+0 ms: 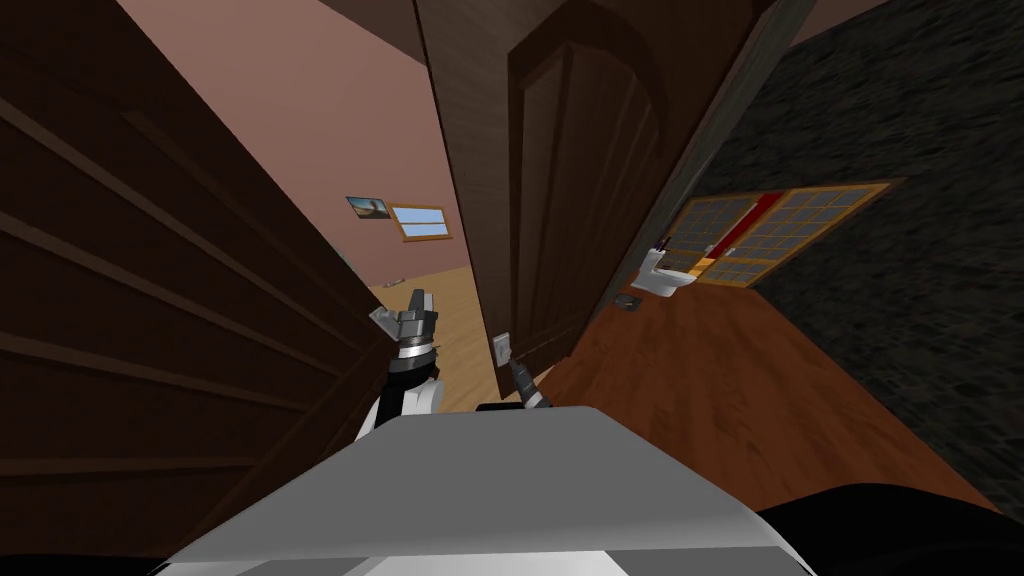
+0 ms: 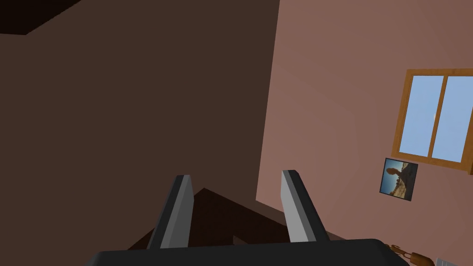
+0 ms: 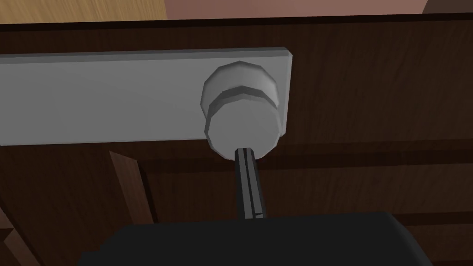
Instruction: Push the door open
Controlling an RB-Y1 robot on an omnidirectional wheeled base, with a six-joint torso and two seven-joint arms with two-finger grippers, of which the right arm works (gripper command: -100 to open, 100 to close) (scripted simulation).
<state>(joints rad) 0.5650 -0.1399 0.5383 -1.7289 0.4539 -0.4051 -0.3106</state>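
A dark brown panelled door [image 1: 570,200] stands ajar straight ahead, its free edge toward my left. A grey plate [image 3: 115,99] with a round grey knob [image 3: 241,115] sits low on its face near that edge; the knob [image 1: 502,350] is small in the head view. My right gripper [image 3: 245,152] is shut with nothing held, its fingertips together and touching the knob's front. The right gripper [image 1: 520,375] reaches up to the knob from below in the head view. My left gripper [image 1: 415,315] is raised beside the door's edge, and its fingers [image 2: 178,208] stand open and empty.
A large dark brown panelled surface [image 1: 150,300] stands close on my left. Past the door's edge lie a pale wooden floor [image 1: 440,300] and a pink wall. On the right, a red-brown floor [image 1: 720,380] leads to a white toilet [image 1: 662,272] and a dark stone wall.
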